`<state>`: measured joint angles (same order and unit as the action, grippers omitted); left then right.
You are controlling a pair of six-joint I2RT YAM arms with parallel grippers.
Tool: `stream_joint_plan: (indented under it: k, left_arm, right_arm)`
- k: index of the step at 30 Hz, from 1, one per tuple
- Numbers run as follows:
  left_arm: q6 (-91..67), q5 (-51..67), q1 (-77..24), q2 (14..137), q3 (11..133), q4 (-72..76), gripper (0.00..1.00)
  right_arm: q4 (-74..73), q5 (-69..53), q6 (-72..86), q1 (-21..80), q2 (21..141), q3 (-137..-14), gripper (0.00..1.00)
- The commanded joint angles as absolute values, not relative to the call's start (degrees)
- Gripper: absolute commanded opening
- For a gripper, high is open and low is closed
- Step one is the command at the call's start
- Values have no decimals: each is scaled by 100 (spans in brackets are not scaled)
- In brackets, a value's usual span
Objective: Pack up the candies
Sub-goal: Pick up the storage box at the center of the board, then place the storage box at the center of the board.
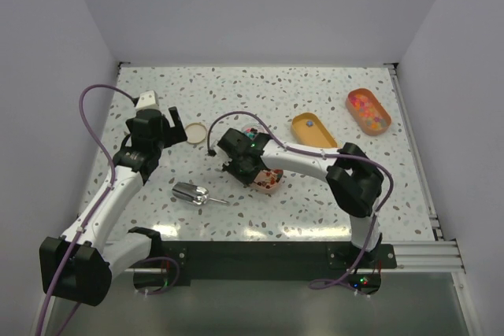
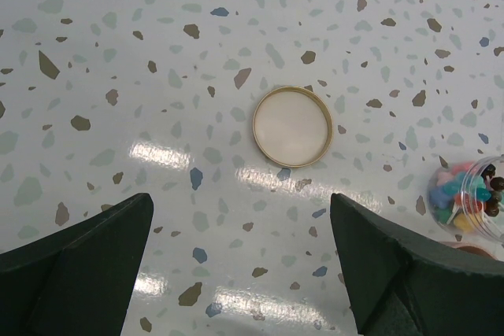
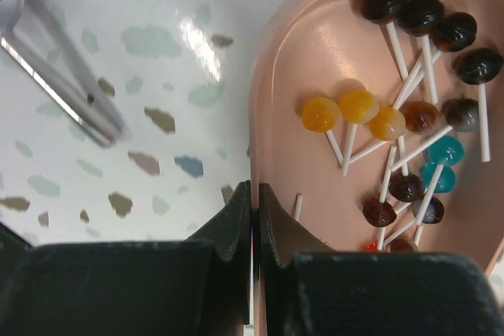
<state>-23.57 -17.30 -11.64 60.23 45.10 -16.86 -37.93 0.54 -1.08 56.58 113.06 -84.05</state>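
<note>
Closest to the lens, the right tool point(image 3: 253, 198) is pinching the rim of the pink tray point(image 3: 315, 53), fingers pressed together on the tray's left edge. Inside that tray the lollipops point(image 3: 358, 105) are lying loose on white sticks, in dark brown, yellow and teal. On the speckled counter point(image 1: 260, 92) the metal scoop point(image 1: 191, 193) is lying just left of the pink tray and apart from it, showing only as a blur at the upper left of the right wrist view. Over at the left, the left tool point(image 2: 240, 202) is hovering above bare counter with its fingers spread wide. Just ahead of those fingers the round lid point(image 2: 292, 127) is lying flat, not touching them. At the right edge of the left wrist view the clear jar point(image 2: 471, 194) is holding mixed-colour sweets. Far right on the counter, the candies point(image 1: 367, 108) are sitting in the orange tray point(image 1: 351, 102), well apart from both tools. Between that tray and the right arm the yellow tray point(image 1: 321, 138) is lying with one small sweet in it.
</note>
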Motion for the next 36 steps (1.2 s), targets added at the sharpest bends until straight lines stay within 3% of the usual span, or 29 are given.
stream_joint_plan:
  k: [1, 9, 13, 28, 36]
  left_arm:
    - [-2408, -1731, -1107, 6012, 4544, -1503, 99]
    - [-2399, -1688, -1107, 6003, 4544, -1503, 99]
    - [-2408, -1661, -1107, 6003, 4544, -1503, 99]
    - [-2435, -1432, -1116, 5959, 4544, -1494, 99]
    - [-2426, -1415, -1142, 5994, 4553, -1512, 99]
  right_arm:
    - [-4165, 404, -97, 5651, 10442, -8219, 0]
    - [-4877, 1115, -544, 5160, 9633, -8060, 0]
    - [-4817, 1134, -957, 4187, 9440, -8033, 0]
    - [-4386, 124, -1977, 1426, 10617, -9009, 0]
    - [-3999, -229, -2074, 888, 10933, -8850, 0]
